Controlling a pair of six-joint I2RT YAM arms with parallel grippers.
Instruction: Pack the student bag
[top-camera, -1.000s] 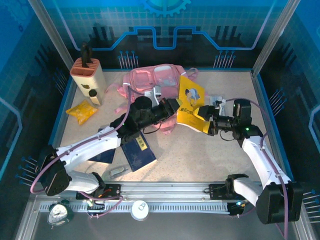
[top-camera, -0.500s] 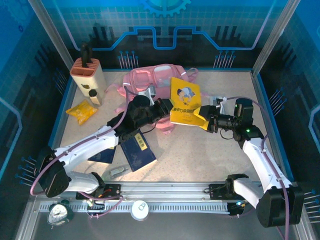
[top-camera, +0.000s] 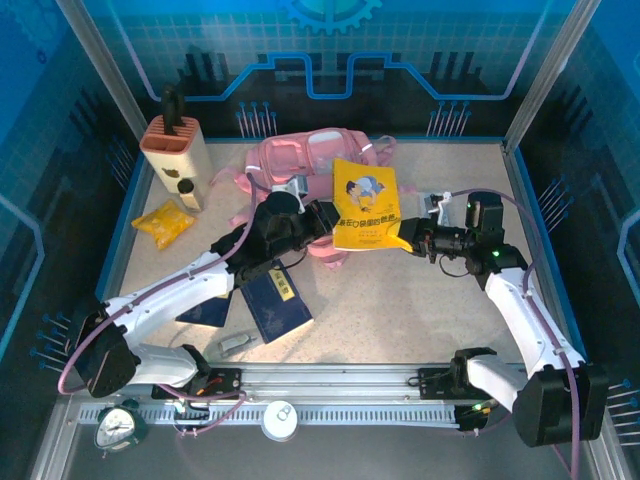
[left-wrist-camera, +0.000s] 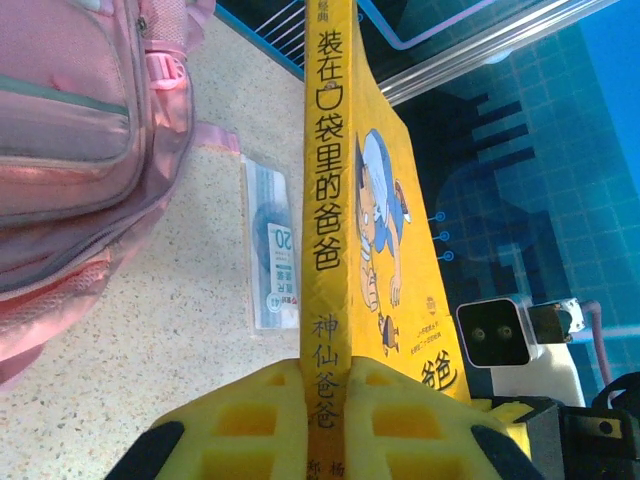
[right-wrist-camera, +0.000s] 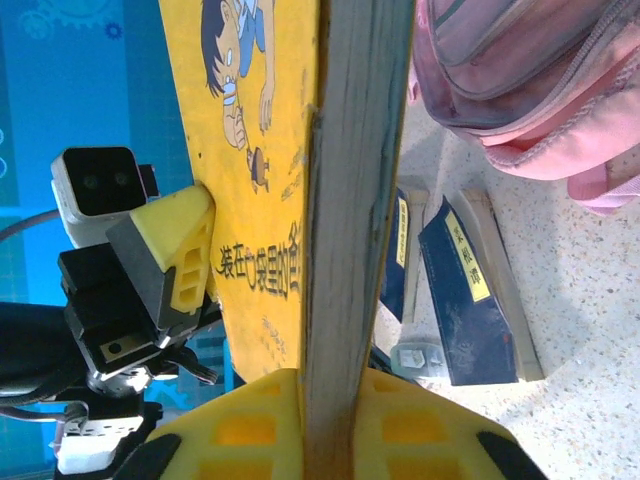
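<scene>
The book (top-camera: 365, 205) is sitting further left than a second ago, closer to the bag (top-camera: 295, 160) at upper centre. The left gripper (top-camera: 328, 222) and right gripper (top-camera: 408, 238) are both pinching it, so packing seems to be approaching.

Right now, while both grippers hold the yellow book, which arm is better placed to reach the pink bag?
Probably left. The left gripper clamps the yellow book on the side beside the student bag; the right gripper holds its far side.
</scene>
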